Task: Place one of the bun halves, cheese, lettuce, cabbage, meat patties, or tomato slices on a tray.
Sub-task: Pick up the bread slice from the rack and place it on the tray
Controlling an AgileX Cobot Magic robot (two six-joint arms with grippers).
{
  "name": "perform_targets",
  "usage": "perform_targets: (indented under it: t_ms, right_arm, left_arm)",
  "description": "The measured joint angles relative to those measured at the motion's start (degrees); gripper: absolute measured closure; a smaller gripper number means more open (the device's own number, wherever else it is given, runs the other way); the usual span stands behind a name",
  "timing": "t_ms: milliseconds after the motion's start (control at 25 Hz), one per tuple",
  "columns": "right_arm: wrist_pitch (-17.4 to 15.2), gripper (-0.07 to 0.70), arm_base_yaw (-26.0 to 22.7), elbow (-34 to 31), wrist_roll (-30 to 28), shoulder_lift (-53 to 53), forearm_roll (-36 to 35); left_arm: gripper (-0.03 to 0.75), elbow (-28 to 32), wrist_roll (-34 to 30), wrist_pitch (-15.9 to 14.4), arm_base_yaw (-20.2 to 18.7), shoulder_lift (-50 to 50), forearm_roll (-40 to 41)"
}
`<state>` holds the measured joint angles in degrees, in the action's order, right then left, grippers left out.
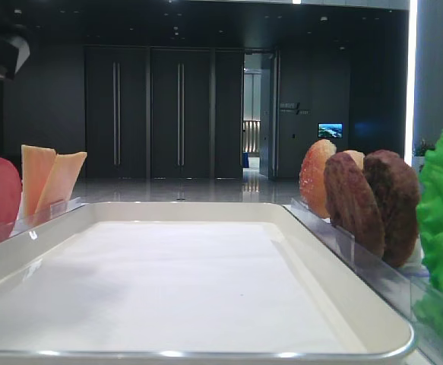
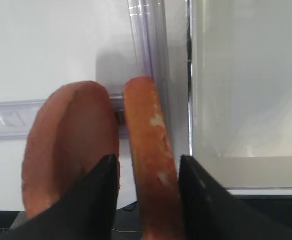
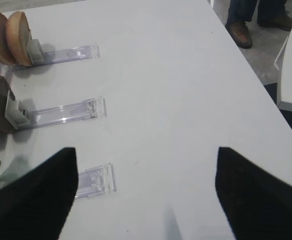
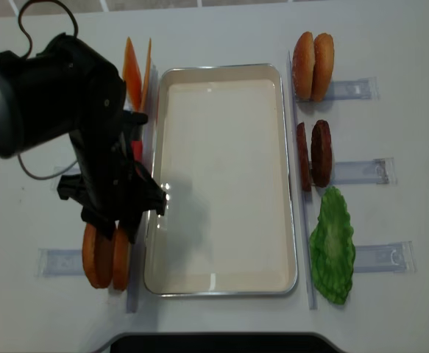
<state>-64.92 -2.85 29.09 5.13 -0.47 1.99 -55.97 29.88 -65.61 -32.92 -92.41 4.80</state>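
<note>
My left gripper (image 2: 147,159) is open and straddles one of two orange-brown bun halves (image 2: 148,150) standing on edge in a clear rail. Its right finger is against the bun half, and a gap shows at the left finger. From above, the left gripper (image 4: 118,224) hangs over these bun halves, just left of the white tray (image 4: 221,68). My right gripper (image 3: 146,190) is open over bare table. Bun halves (image 4: 312,66), meat patties (image 4: 313,154) and lettuce (image 4: 332,246) stand right of the tray. The cheese (image 4: 137,70) stands far left. Cabbage is out of view.
Clear plastic holders (image 3: 60,112) lie on the white table, one of them (image 3: 93,180) by my right gripper's left finger. The tray's rim (image 2: 191,100) runs close along the rail. A person's shoes (image 3: 241,30) stand beyond the table edge.
</note>
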Motion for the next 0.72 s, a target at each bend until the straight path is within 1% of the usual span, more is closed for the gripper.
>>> perform_targets:
  t_ms: [120,200,360,520,680,720]
  right_arm:
    - [0.00,0.094,0.00,0.00,0.00,0.00,0.00]
    - [0.00,0.094,0.00,0.00,0.00,0.00,0.00]
    - [0.00,0.094,0.00,0.00,0.00,0.00,0.00]
    - [0.00,0.094,0.00,0.00,0.00,0.00,0.00]
    - [0.00,0.094,0.00,0.00,0.00,0.00,0.00]
    - [0.00,0.094,0.00,0.00,0.00,0.00,0.00]
  left_arm:
    - [0.526,0.00,-0.12,0.43,-0.06,-0.04,0.06]
    - [0.570,0.00,-0.18,0.43,-0.06,-0.04,0.32]
    - [0.571,0.00,-0.28,0.38,-0.06,-0.04,0.33]
    - [0.573,-0.35,-1.92,-0.79,-0.06,0.61,-0.75]
    - [0.574,-1.74,-2.31,-1.16,-0.06,5.99,-2.02]
    - [0.574,-2.07,-2.41,-0.79,-0.06,7.62,-3.00]
